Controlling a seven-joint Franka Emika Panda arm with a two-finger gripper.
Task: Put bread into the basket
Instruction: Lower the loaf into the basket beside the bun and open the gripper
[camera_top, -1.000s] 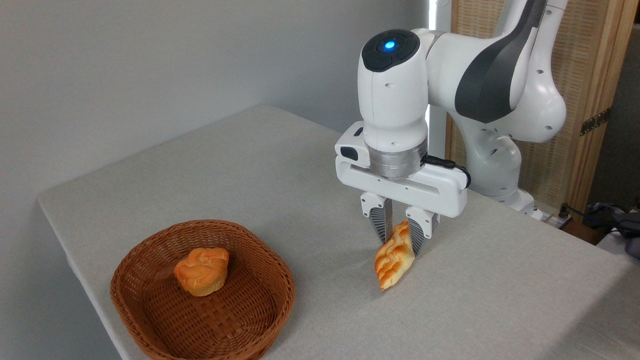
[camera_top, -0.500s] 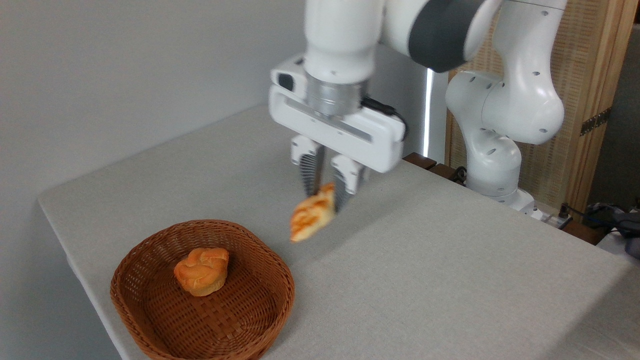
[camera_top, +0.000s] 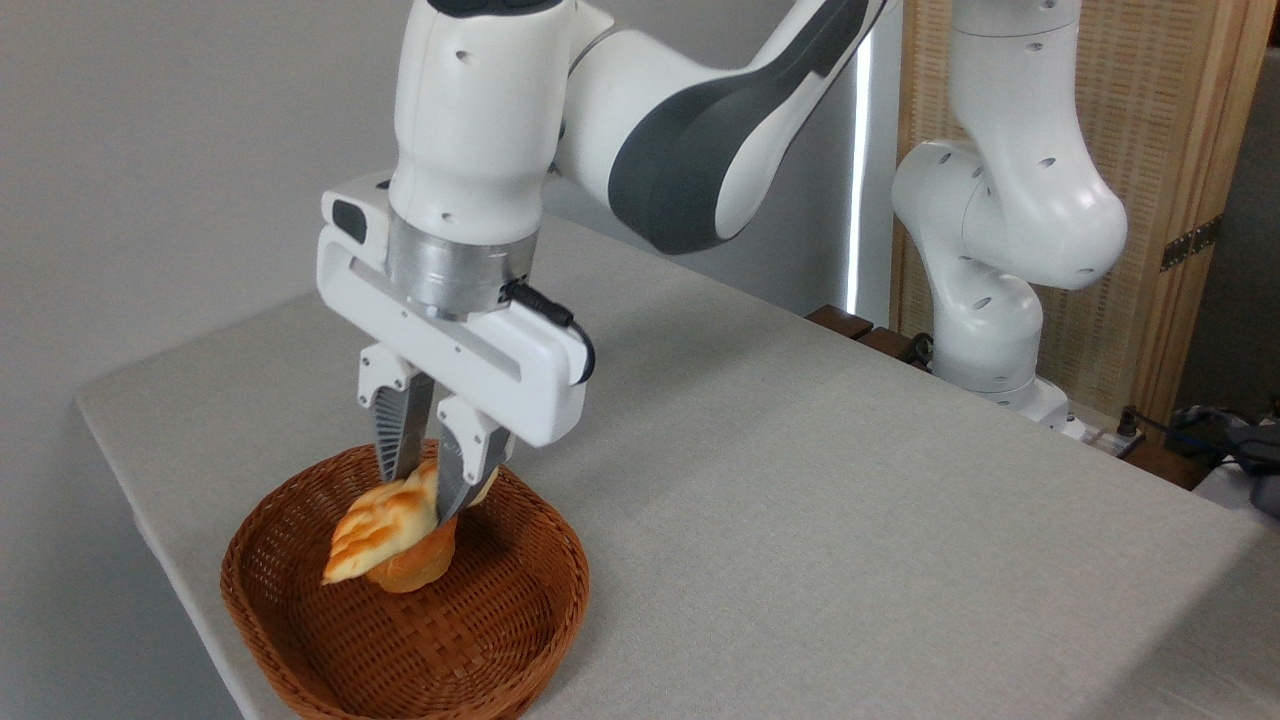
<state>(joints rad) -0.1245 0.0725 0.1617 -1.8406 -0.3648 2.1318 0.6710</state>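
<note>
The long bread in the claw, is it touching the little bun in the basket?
Cannot tell. In the camera view the bread overlaps the bun, hiding any gap or contact. The gripper is shut on the bread above the basket.

Golden braided bread (camera_top: 375, 525) tilted above brown wicker basket (camera_top: 300, 650)
</note>
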